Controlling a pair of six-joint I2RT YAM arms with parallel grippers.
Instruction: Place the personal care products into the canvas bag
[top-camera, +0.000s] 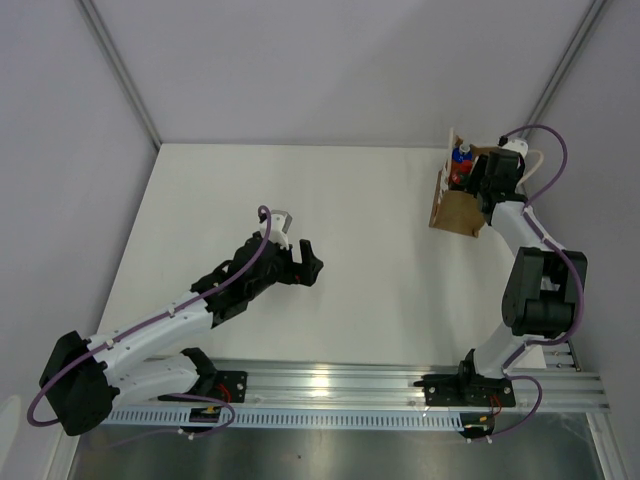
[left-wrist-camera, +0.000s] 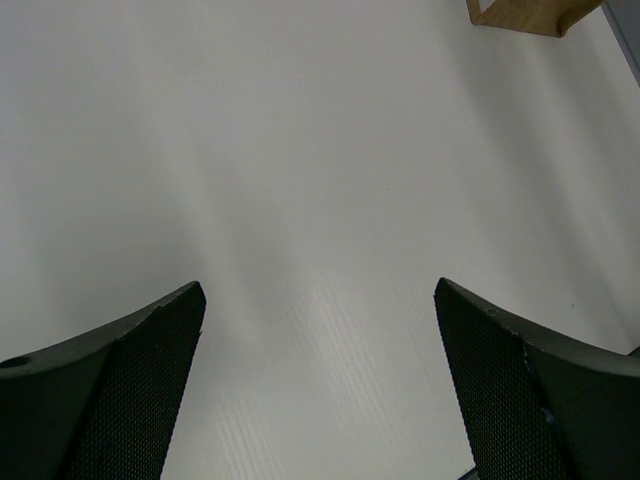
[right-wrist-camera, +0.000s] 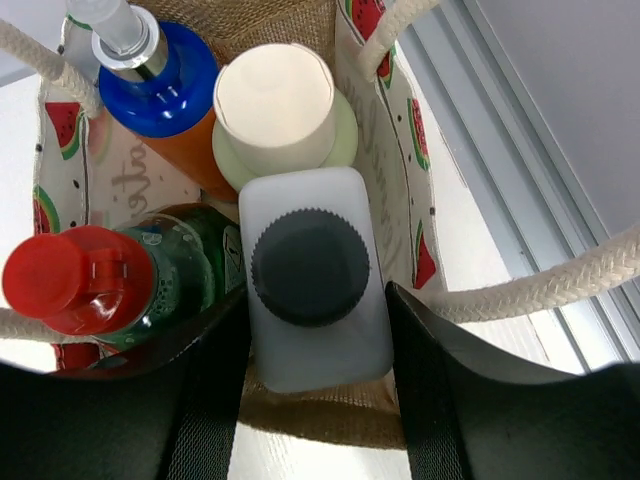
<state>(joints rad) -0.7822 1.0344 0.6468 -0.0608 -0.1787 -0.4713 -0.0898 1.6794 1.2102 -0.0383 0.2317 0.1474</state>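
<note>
The canvas bag (top-camera: 455, 212) stands at the far right of the table; its brown corner shows in the left wrist view (left-wrist-camera: 525, 14). In the right wrist view I look down into the bag (right-wrist-camera: 390, 190). Inside stand the orange-red bottle with blue cap (right-wrist-camera: 165, 85), the olive-green cylinder with whitish cap (right-wrist-camera: 275, 105) and the white rectangular bottle with black cap (right-wrist-camera: 310, 265). My right gripper (right-wrist-camera: 315, 300) reaches into the bag's mouth, its fingers pressed on both sides of the white rectangular bottle. My left gripper (top-camera: 308, 262) is open and empty over bare table mid-left.
A green bottle with a red cap (right-wrist-camera: 75, 280) also stands in the bag, left of the white bottle. White cord handles (right-wrist-camera: 540, 285) loop round the right gripper. The table's right edge and a metal rail (right-wrist-camera: 520, 180) lie just beyond the bag.
</note>
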